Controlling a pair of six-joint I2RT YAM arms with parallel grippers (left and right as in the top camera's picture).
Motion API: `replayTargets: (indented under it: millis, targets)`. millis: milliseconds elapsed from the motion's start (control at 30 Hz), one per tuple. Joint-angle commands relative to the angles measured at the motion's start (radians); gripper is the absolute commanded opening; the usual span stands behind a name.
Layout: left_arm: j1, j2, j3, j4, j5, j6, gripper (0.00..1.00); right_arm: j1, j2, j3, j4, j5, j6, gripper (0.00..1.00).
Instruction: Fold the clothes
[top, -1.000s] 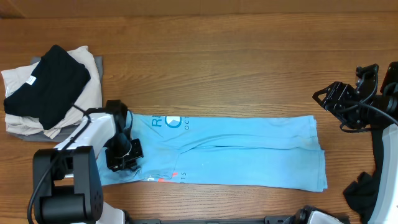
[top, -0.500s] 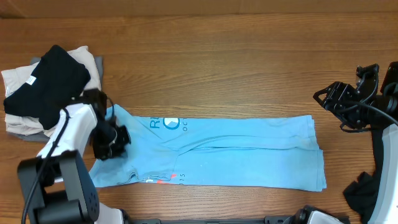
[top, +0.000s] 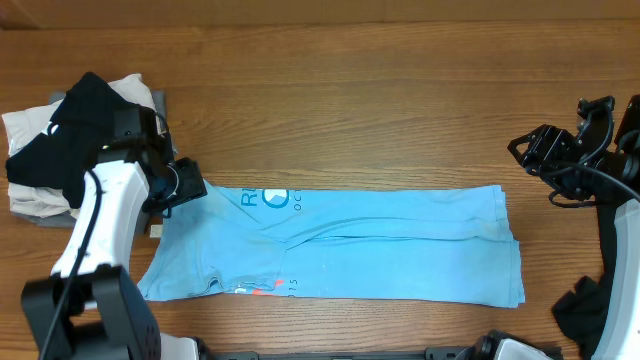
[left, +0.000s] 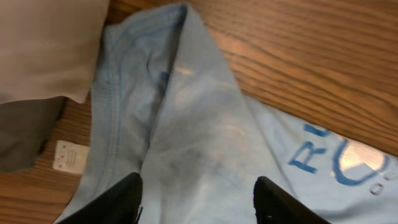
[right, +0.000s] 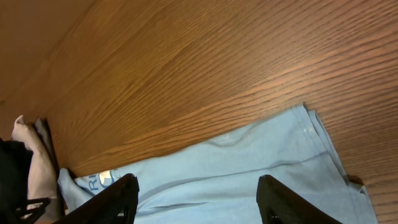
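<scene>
A sky-blue T-shirt (top: 380, 245), one of the clothes, lies on the wooden table as a long band folded lengthwise. Its dark blue lettering and small red-orange mark (top: 262, 287) sit near the left end. My left gripper (top: 188, 190) hovers open over the shirt's far left corner. In the left wrist view the gripper (left: 199, 202) has blue fabric (left: 205, 143) below its spread fingers and nothing between them. My right gripper (top: 532, 152) stands open off the shirt's far right corner. In the right wrist view this gripper (right: 199, 199) looks down on the shirt (right: 249, 168) from a height.
A pile of garments sits at the far left: a black one (top: 75, 130) on top of white (top: 28, 125) and grey (top: 158, 100) ones. A small white tag (top: 155, 232) lies beside the shirt's left edge. A dark lump (top: 575, 305) is at the right edge.
The left gripper pulled the shirt's left end to the left, then opened and let it go, moving toward the far left corner. The right arm barely moved.
</scene>
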Motion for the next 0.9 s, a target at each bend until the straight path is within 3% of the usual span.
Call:
replayTargets:
  millis: [0, 167, 267, 400, 533, 867]
  targets:
    - [-0.006, 0.088, -0.022, 0.005, 0.013, 0.010, 0.53, 0.006, -0.001, 0.002, 0.005, 0.003, 0.003, 0.65]
    - [-0.006, 0.180, -0.024, -0.005, 0.000, 0.032, 0.53, 0.006, -0.001, 0.002, 0.004, 0.000, 0.003, 0.65]
    - [-0.006, 0.220, -0.024, -0.031, 0.010, 0.032, 0.37, 0.006, -0.001, 0.002, -0.002, 0.001, 0.003, 0.65]
    - [-0.006, 0.215, -0.023, -0.054, 0.010, 0.032, 0.38, 0.006, -0.001, 0.002, -0.001, 0.001, 0.003, 0.65]
    - [-0.006, 0.177, 0.008, -0.133, 0.012, 0.045, 0.29, 0.006, -0.001, 0.002, -0.001, 0.001, 0.003, 0.65]
    - [-0.006, -0.083, 0.080, -0.340, 0.008, 0.064, 0.38, 0.006, -0.001, 0.002, -0.003, 0.000, 0.003, 0.65]
